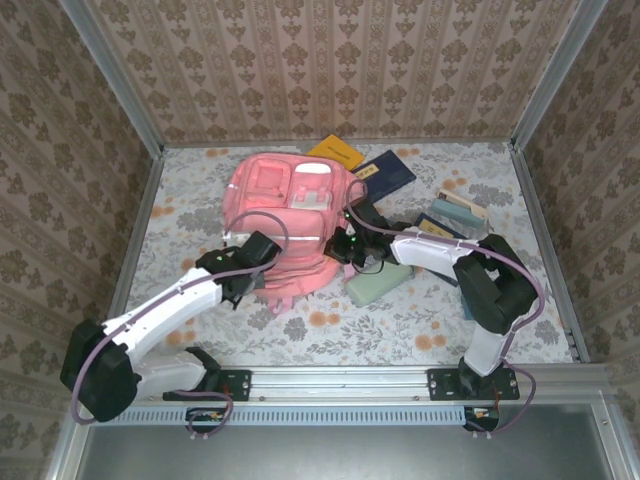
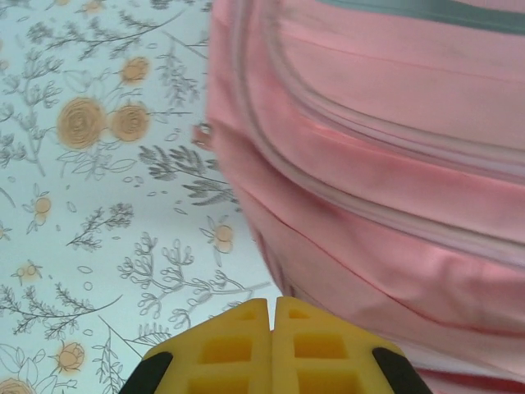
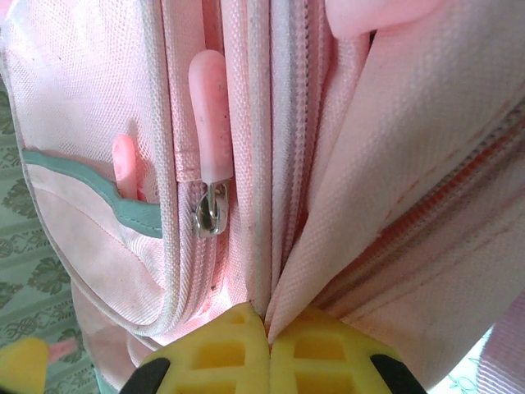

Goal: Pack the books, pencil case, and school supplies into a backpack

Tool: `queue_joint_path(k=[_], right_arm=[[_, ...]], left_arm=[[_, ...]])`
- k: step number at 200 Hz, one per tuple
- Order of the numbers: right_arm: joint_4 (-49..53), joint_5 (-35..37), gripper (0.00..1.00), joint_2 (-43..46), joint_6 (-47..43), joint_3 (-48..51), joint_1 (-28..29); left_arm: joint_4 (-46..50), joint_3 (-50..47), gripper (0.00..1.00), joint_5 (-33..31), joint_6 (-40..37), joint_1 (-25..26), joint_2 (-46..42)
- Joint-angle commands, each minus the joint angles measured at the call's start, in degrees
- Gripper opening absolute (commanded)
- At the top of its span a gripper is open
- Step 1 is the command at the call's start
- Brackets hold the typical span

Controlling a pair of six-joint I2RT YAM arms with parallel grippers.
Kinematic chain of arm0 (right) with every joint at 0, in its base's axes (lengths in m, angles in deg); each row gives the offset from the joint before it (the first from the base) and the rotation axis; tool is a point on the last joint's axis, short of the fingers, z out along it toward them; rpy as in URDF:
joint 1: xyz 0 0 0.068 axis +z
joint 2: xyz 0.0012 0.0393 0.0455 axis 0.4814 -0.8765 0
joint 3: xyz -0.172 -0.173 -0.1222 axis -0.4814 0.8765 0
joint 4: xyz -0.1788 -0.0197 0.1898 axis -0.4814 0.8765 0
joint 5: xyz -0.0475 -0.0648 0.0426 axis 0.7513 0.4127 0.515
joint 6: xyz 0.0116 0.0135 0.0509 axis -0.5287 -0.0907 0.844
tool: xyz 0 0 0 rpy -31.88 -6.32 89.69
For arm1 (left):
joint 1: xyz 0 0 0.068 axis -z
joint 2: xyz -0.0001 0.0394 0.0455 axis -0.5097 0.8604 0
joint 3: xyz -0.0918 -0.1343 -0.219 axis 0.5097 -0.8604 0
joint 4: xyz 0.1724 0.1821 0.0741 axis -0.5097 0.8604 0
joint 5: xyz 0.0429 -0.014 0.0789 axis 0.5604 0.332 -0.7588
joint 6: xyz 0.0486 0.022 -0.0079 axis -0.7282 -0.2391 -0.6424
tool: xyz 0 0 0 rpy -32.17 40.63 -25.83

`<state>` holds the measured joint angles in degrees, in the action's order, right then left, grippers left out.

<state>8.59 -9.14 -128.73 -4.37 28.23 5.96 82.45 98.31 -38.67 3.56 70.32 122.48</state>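
Item 1, backpack (image 1: 290,195): I see it lying mid-table, toward the far edge.
Item 2, right gripper (image 3: 267,316): fingers pinched on a fold of its pink fabric.
Item 3, left gripper (image 2: 271,305): fingers together, empty, at its near-left side.
Item 4, pencil case (image 1: 378,284): just beside its right.

a table (image 1: 190,200) under a pale floral cloth. a pink backpack (image 1: 290,215) lies mid-table. from it: yellow-orange book (image 1: 337,152) at 12 o'clock, navy book (image 1: 388,175) at 1, small teal pieces (image 1: 452,211) at 3, mint-green pencil case (image 1: 378,285) just beside at 4.
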Motion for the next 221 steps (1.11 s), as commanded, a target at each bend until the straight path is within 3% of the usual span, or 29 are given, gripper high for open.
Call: queue_joint_path(k=[1,34,53,74,132,169,221], right_arm=[[2.86,0.84,0.0,2.07,-5.15,0.39,-3.61],[8.42,0.18,0.0,1.14,-11.21,-2.81,-6.14],[11.69,-0.45,0.25,0.59,-14.35,-6.01,-6.47],[12.96,-1.25,0.35,1.61,-15.28,-7.67,-5.89],[3.29,0.08,0.35,6.86,-28.03,-3.89,4.45],[2.93,-0.2,0.37,0.02,-39.99,-9.6,11.33],[0.66,-2.22,0.42,-9.02,-46.76,-16.37,15.57]], left_arm=[[2.35,-2.55,0.0,-1.06,-3.01,-4.98,-1.35],[-3.88,-3.13,0.0,3.5,-5.31,-8.57,-0.87],[-8.33,-4.14,0.0,8.09,-6.33,-8.51,-2.21],[-12.16,-5.82,0.0,11.59,-6.09,-8.39,-5.09],[-15.48,-8.32,0.0,16.12,-6.24,-8.13,-12.35],[-14.71,-8.58,0.0,16.44,-6.22,-8.13,-14.07],[-14.24,-8.6,0.0,16.64,-5.76,-8.13,-14.42]])
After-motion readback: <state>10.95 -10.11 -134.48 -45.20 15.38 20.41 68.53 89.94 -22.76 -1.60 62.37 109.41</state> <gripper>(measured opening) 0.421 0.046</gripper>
